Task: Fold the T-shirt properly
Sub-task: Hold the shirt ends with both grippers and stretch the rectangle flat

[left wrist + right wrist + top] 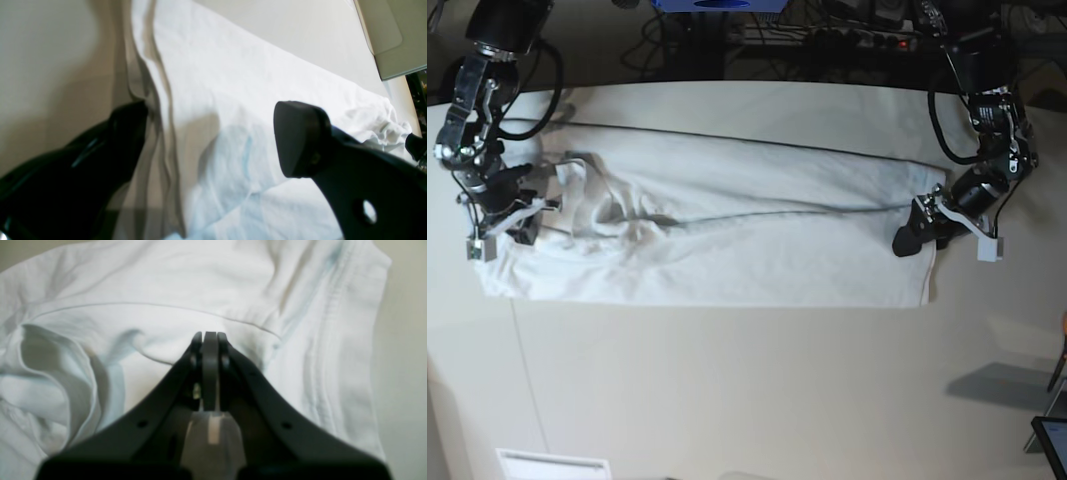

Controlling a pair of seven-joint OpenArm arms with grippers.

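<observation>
Where the left wrist view looks along the plain white, wrinkled cotton T-shirt (240,110), no print or label shows, and the black left gripper (210,140) stands wide astride its hemmed edge at lower left. Right wrist view: the black right gripper (210,336) is pressed closed over bunched fabric, pinching it. Base view: the shirt spans the upper middle of the cream table (747,390), with bare room below.

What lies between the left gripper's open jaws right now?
In the left wrist view, the left gripper straddles the hemmed edge of the T-shirt; only white cloth lies between its jaws, nothing else.
</observation>
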